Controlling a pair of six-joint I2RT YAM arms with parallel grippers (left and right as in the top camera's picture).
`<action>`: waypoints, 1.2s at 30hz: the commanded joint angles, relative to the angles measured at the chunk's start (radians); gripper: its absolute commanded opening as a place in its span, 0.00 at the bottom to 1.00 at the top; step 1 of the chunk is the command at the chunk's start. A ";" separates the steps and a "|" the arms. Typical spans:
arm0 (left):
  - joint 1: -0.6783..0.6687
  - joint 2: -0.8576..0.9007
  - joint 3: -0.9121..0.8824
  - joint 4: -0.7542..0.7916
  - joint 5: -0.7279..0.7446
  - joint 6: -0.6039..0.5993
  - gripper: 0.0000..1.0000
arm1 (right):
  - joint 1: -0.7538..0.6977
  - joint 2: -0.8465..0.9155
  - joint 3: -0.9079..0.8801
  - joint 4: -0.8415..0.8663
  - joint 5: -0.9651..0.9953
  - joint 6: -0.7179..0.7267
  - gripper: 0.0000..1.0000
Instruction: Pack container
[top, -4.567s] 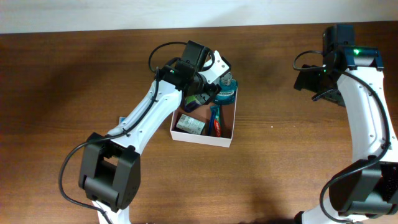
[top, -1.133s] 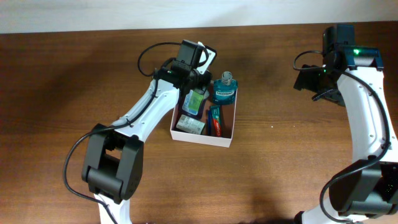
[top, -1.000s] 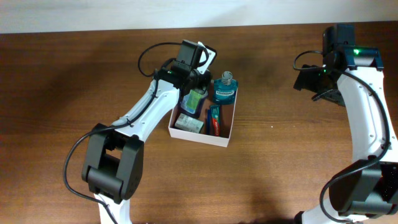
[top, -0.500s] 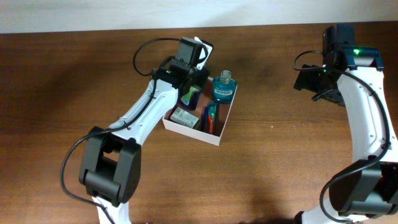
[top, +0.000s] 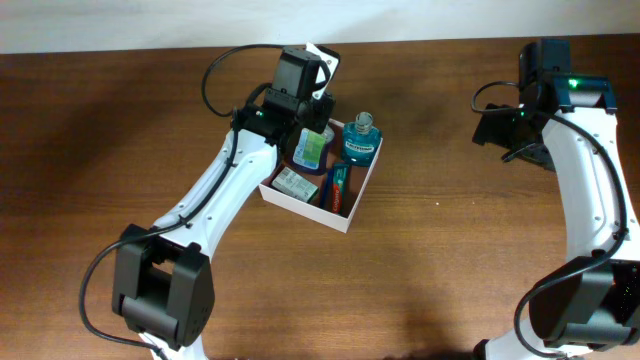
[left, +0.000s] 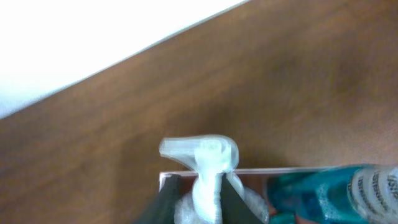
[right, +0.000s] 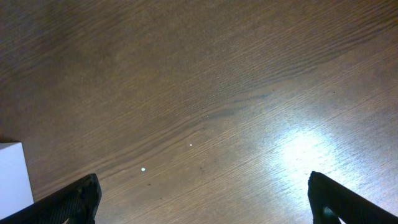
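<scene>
We read the left gripper (left: 198, 202) as opening at the spray bottle (left: 200, 149). In the wrist view its two dark fingers are opening around the white neck, just under the trigger head. That is a sensible place to take it: the neck is narrow and the head above works as a stop, so the bottle can hang upright and go down base first. From overhead the green-labelled body stands inside the container (top: 303, 209), at its far corner on the left arm's side. We cannot tell whether the base is on the reddish-brown floor or just above it.

The container sits askew to the table (top: 450, 260) edge and directly under that gripper, with its white rim showing just beyond the fingers in the wrist view. The goods inside are packed close together:
- A blue mouthwash bottle (top: 362, 142) stands upright in the far corner next to the spray bottle.
- A red and green tube (top: 338, 187) lies flat along the middle.
- A small white carton (top: 294, 183) lies flat by the near wall.

In our judgement the tall items go upright at the back and the flat ones lie in front, so everything fits inside the shallow walls.

The right gripper (right: 205, 199) is spread wide with nothing between its fingers. It hangs over bare wood well apart from the container — which lies far off to its left — so it is out of the working arm's way.
</scene>
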 joint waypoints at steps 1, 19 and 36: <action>0.008 -0.030 0.017 -0.077 -0.008 -0.027 0.47 | -0.002 -0.008 0.013 0.000 0.002 0.001 0.99; 0.014 0.109 -0.014 0.062 0.057 -0.211 0.63 | -0.002 -0.008 0.013 0.000 0.002 0.001 0.99; 0.014 0.186 -0.014 0.172 0.081 -0.211 0.61 | -0.002 -0.008 0.013 0.000 0.002 0.001 0.99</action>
